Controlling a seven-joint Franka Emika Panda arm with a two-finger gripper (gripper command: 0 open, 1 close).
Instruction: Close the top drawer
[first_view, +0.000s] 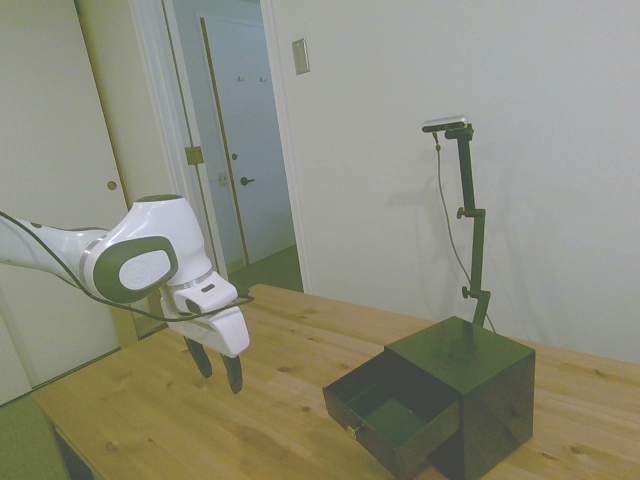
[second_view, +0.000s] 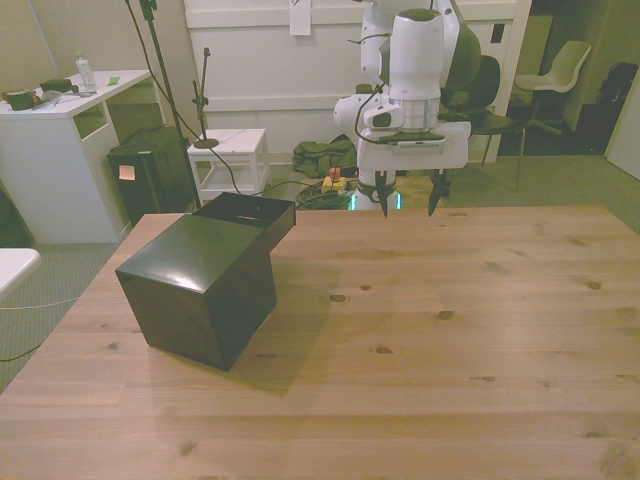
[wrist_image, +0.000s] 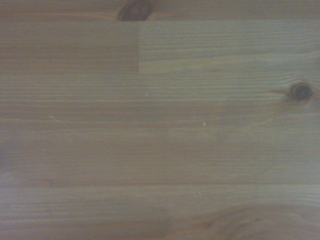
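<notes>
Closest to me in the side view is the top drawer (first_view: 392, 413), pulled well out of the glossy black cabinet (first_view: 480, 385) so that its dark green inside lies open to the room; a small gold knob shows on its front face. From the front view I see the cabinet's back and top (second_view: 200, 275), a shiny black cube sitting on the front view's left part of the wooden table (second_view: 450, 340), with the open drawer (second_view: 245, 212) jutting out from the far side toward the robot. The white arm comes in from the side view's left and its gripper (first_view: 220, 372) hangs above the bare tabletop (first_view: 200, 420), well apart from the drawer, touching nothing. In the front view the gripper (second_view: 410, 205) points straight down near the table's far edge, its two dark fingers (second_view: 384, 200) spread wide with clear space between them and nothing held. The wrist view takes in only pine boards (wrist_image: 160, 130) with a dark knot (wrist_image: 301, 92), slightly soft in focus.
</notes>
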